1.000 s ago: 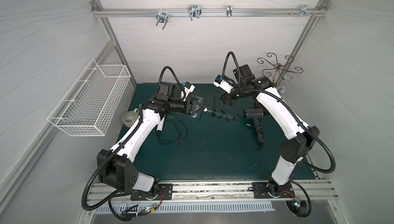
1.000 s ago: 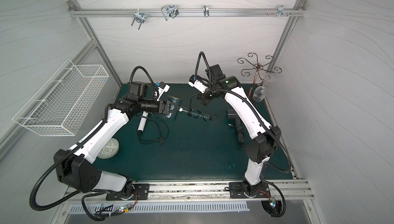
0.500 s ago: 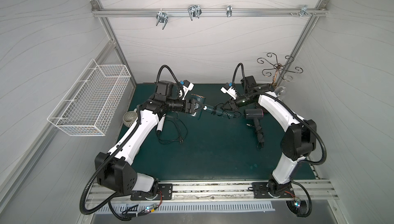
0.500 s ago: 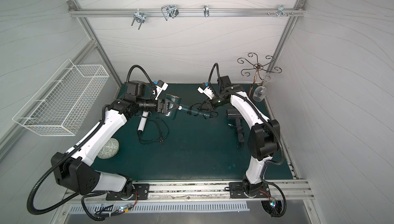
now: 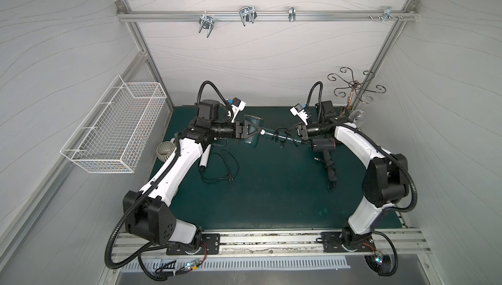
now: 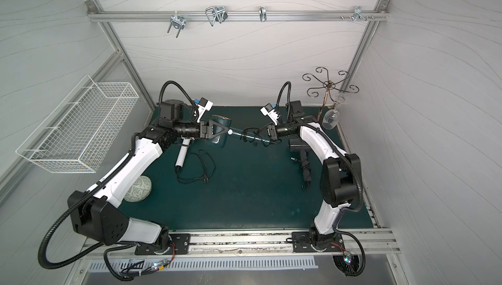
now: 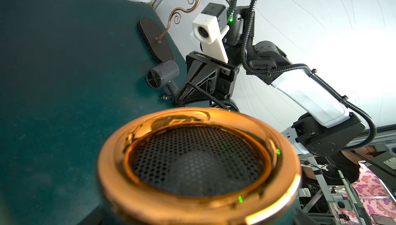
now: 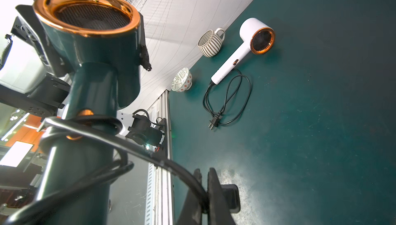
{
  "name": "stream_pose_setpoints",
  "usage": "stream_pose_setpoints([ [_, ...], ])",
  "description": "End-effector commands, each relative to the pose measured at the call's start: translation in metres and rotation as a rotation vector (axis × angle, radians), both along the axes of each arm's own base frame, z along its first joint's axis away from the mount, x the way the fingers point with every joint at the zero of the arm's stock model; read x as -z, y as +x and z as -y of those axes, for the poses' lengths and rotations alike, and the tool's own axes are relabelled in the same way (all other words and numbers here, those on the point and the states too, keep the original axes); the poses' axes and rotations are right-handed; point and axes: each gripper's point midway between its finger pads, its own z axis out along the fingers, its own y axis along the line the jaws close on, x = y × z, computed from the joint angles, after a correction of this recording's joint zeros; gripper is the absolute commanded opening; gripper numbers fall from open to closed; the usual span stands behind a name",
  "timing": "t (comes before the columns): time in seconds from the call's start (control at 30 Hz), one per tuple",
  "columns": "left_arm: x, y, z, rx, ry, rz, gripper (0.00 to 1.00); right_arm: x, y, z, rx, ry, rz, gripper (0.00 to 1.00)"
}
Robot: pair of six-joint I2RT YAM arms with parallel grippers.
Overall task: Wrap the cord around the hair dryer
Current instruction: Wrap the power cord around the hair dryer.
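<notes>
Top view: green dryer (image 5: pixel 248 144), white dryer (image 5: pixel 203 158), grey dryer (image 5: pixel 322 145); three.

The table (image 5: pixel 271 194) is covered by a dark green mat. On its left part lies a white hair dryer (image 8: pixel 242 48), its black cord (image 8: pixel 229 101) in loose loops beside the handle with the plug flat on the mat, and a striped mug (image 8: pixel 211 42) and a patterned bowl (image 8: pixel 182 80) sit near the left edge. On the right part a dark grey hair dryer (image 5: pixel 323 145) lies flat, and the oval base of a copper wire stand (image 7: pixel 156 41) sits in the far right corner.
</notes>
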Motion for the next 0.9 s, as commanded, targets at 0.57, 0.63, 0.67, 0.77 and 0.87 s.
stream_pose_setpoints([
  [0.57, -0.058, -0.004, -0.001, 0.06, -0.098, 0.221, 0.0, 0.018, -0.02, 0.031, 0.073, -0.192, 0.039, 0.41],
  [0.63, -0.059, -0.003, -0.002, 0.054, -0.098, 0.223, 0.0, 0.018, -0.02, 0.039, 0.103, -0.214, 0.048, 0.45],
  [0.67, -0.06, -0.003, -0.003, 0.052, -0.099, 0.228, 0.0, 0.018, -0.02, 0.043, 0.115, -0.226, 0.054, 0.49],
  [0.77, -0.061, -0.002, -0.005, 0.048, -0.1, 0.23, 0.0, 0.019, -0.025, 0.049, 0.136, -0.252, 0.067, 0.63],
  [0.87, -0.064, -0.001, -0.006, 0.041, -0.109, 0.233, 0.0, 0.017, -0.03, 0.051, 0.147, -0.257, 0.073, 0.73],
])
